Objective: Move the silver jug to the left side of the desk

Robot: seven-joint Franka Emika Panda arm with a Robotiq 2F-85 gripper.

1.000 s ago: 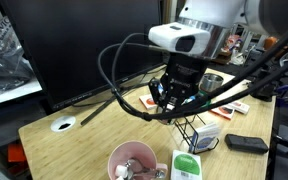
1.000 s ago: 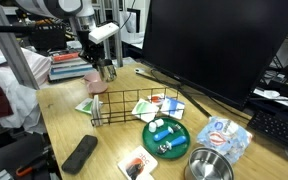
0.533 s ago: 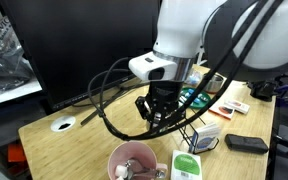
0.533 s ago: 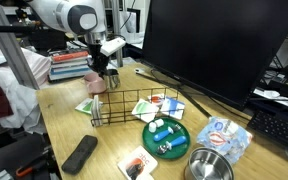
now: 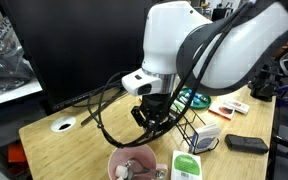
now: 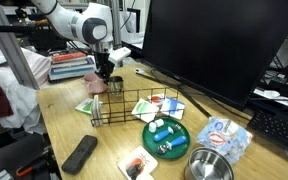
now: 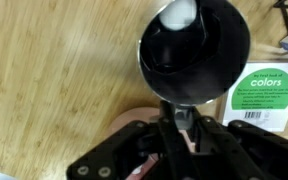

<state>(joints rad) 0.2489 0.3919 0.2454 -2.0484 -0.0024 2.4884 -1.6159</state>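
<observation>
The silver jug (image 7: 194, 50) fills the wrist view from above, its dark shiny inside facing the camera. My gripper (image 7: 181, 118) is shut on the jug's handle side and holds it above the light wood desk (image 7: 54, 80). In both exterior views the gripper (image 5: 152, 114) (image 6: 103, 76) hangs low beside the pink bowl (image 5: 132, 160) (image 6: 94, 84). The jug shows plainly beside the dark fingers in the second exterior view. The desk's round white-rimmed cable hole (image 5: 63, 124) lies further along the desk.
A wire basket (image 6: 134, 108) stands beside the gripper, with a green plate (image 6: 166, 134) and a squat silver tin (image 6: 209, 165) beyond. A green "colors" book (image 7: 264, 95) lies next to the bowl. A big monitor (image 6: 214, 45) stands behind. A black case (image 6: 80, 153) lies near the edge.
The arm has lowered the jug beside the wire basket, next to the pink bowl. The gripper has stayed shut on it.
</observation>
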